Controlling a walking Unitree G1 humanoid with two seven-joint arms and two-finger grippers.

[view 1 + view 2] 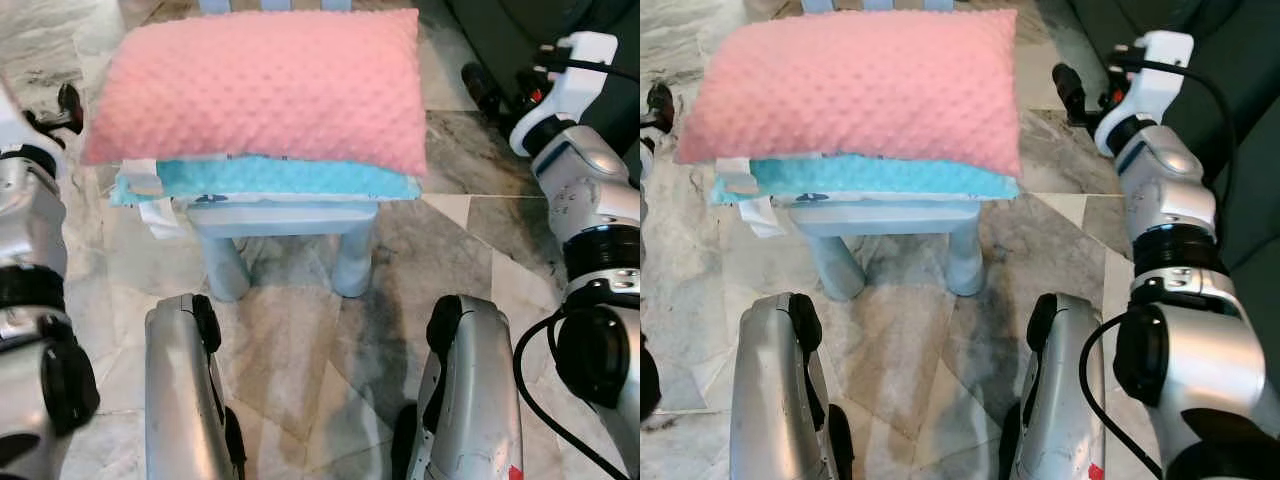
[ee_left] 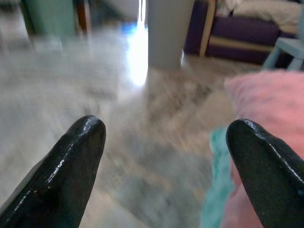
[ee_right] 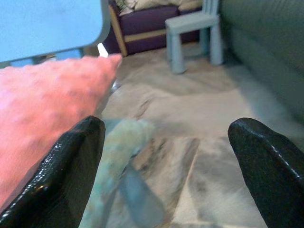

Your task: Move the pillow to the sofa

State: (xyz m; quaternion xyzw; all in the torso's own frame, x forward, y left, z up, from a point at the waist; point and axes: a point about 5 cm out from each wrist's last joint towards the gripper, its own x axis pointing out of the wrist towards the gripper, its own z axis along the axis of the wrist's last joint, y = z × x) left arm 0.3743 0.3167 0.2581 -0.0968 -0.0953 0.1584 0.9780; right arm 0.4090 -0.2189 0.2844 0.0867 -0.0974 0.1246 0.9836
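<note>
— While both arms hang out to the sides, where does the pillow sit?
— The pink pillow with a dimpled, bubbly plush cover (image 1: 262, 85) lies flat on a pale blue plastic stool with round legs (image 1: 285, 245), covering its whole seat and overhanging both sides. Under it, along the stool's front edge, a turquoise band of soft fabric (image 1: 270, 178) shows, with white tags (image 1: 150, 195) dangling at the front left corner.
— And the grippers?
— The left gripper (image 2: 164, 142) is beside the pillow's left end, close but not touching; in its wrist view the two glossy black fingers (image 2: 71, 161) stand wide apart with nothing between them, the pink edge just beyond one tip. The right gripper (image 3: 171, 142) is off the pillow's right end, also spread and empty; its rounded black fingers (image 3: 71, 161) frame bare floor, the pillow's corner and the turquoise layer near one of them.
— What is the floor like?
— Polished grey-and-white marble slabs with dark veins (image 1: 300, 350). A dark green sofa of smooth upholstery (image 3: 266, 47) rises on the robot's right, just beside the right arm. Farther off in the right wrist view stands a second small pale blue stool (image 3: 192, 35) before a purple couch with a wooden frame (image 3: 152, 23)
</note>
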